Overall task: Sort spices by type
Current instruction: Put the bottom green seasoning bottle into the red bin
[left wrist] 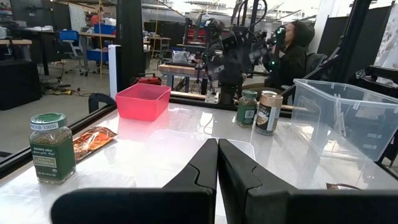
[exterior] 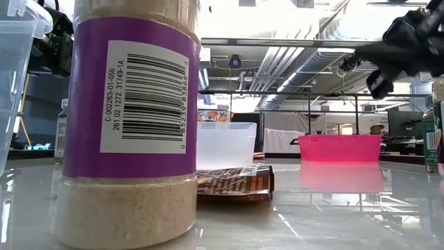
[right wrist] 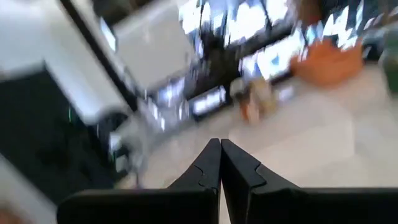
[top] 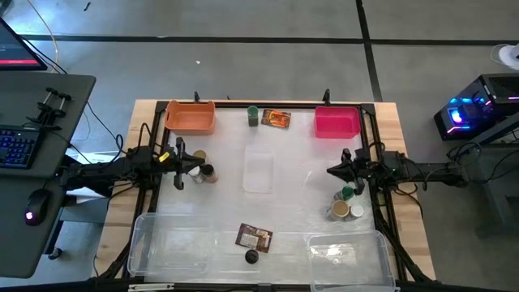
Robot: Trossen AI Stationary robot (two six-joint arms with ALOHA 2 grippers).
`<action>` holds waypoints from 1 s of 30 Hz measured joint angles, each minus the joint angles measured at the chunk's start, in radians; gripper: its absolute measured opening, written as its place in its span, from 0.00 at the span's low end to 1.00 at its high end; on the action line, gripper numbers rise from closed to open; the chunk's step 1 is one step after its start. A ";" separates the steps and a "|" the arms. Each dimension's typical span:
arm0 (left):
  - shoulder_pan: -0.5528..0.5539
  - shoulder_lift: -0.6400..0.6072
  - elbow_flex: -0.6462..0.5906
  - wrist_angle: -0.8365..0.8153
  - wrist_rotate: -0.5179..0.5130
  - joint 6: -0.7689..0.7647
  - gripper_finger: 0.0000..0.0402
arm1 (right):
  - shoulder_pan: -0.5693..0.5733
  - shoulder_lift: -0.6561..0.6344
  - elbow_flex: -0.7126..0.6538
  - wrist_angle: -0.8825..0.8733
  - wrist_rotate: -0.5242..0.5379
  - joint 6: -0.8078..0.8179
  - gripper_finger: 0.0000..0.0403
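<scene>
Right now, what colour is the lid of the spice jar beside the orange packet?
Green; the jar shows best in the left wrist view.

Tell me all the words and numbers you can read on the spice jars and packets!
"C-002263-01-050", "261 02 1272 31749-1A" and "0 85239 83866 2", beside the barcode on the purple-labelled jar.
"TRADER JOE'S", on the green-lidded jar; its smaller print is too small to read.
Tan-lidded jar, the green jar beside it, orange packet, brown packet: print too blurred to read.
</scene>
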 joint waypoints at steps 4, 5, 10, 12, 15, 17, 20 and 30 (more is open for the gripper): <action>0.000 0.000 0.000 0.000 0.000 0.000 0.00 | 0.000 -0.001 0.000 0.284 0.230 0.188 0.00; 0.000 0.000 0.000 0.000 0.000 0.000 0.00 | -0.001 0.000 0.000 0.349 0.283 0.194 0.00; 0.000 0.000 0.000 0.000 0.000 0.000 0.00 | -0.023 0.038 0.093 0.490 0.260 0.084 0.00; 0.000 0.000 0.000 0.000 0.000 0.000 0.00 | -0.024 0.069 0.208 0.343 0.229 0.041 0.02; 0.000 0.000 0.000 0.000 0.000 0.000 0.00 | -0.024 0.158 0.433 -0.162 0.200 0.029 0.10; 0.000 0.000 0.000 0.000 0.000 0.000 0.00 | -0.023 0.256 0.582 -0.478 0.182 0.061 0.18; 0.000 0.000 0.000 0.000 0.000 0.000 0.00 | -0.021 0.425 0.773 -0.811 0.086 0.144 0.32; 0.000 0.000 0.000 0.000 0.000 0.000 0.00 | 0.037 0.971 1.211 -1.604 -0.110 0.331 0.58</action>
